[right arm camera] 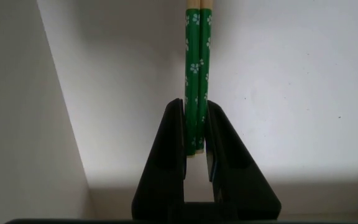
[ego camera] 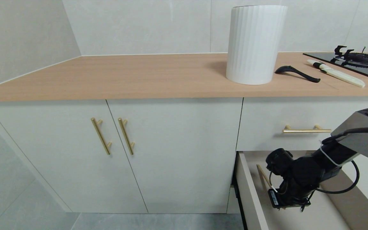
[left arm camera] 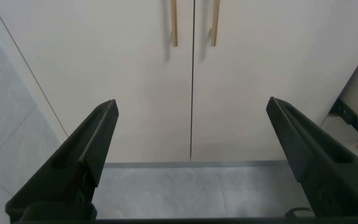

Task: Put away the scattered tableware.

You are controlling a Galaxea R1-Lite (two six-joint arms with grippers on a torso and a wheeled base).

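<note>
Under the worktop's [ego camera: 139, 76] left and middle stretch stand two shut cupboard doors [ego camera: 177, 153], each with a slanted gold handle [ego camera: 101, 135] beside the seam between them. The left claw [left arm camera: 190, 106] hangs low in front of these doors, above the grey floor [left arm camera: 166, 186]. Its two dark fingers [left arm camera: 95, 143] are spread wide with nothing between them.

On the worktop, right of the middle and near the front edge, a tall white ribbed jar [ego camera: 254, 44] stands upright. Just right of it lies a black ladle [ego camera: 297, 72], bowl end toward the jar. Right again lies a knife [ego camera: 337, 73] with a pale blade, apart from the ladle and close to the front edge of the black hob [ego camera: 359, 62] at the worktop's far right corner.

Below the right end, under a shut drawer front with a gold bar handle [ego camera: 305, 130], a lower drawer [ego camera: 251, 191] is pulled out. The right claw [right arm camera: 195, 124] is down inside it, near its left wall, pinched narrow on a pair of chopsticks [right arm camera: 197, 62]. They are green with small white flowers and bare wood at the far end, and they sit side by side between the fingers, pointing away over the drawer's pale bottom.
</note>
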